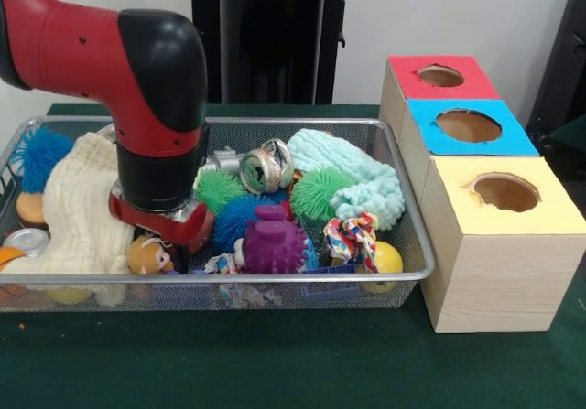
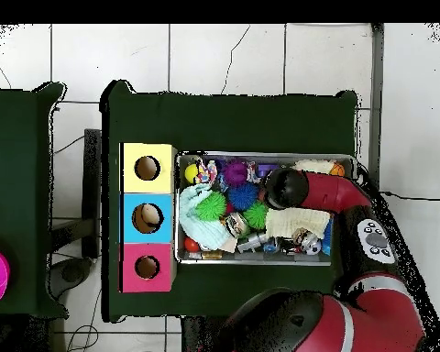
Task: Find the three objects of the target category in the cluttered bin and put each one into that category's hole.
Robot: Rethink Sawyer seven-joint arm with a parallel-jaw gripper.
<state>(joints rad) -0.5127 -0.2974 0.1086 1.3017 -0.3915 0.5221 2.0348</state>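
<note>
On green table, silver wire-mesh bin (image 1: 417, 235)

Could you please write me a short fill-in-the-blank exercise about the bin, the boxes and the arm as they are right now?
1. The three boxes beside the wire-mesh bin have red, blue and ____ tops.
2. Each box top has one round ____ cut in it.
3. The purple spiky toy lies ____ the bin.
4. The red and black arm reaches down over the cream knitted cloth at the end of the bin ____ from the boxes.

Missing words: yellow; hole; inside; farthest
</note>
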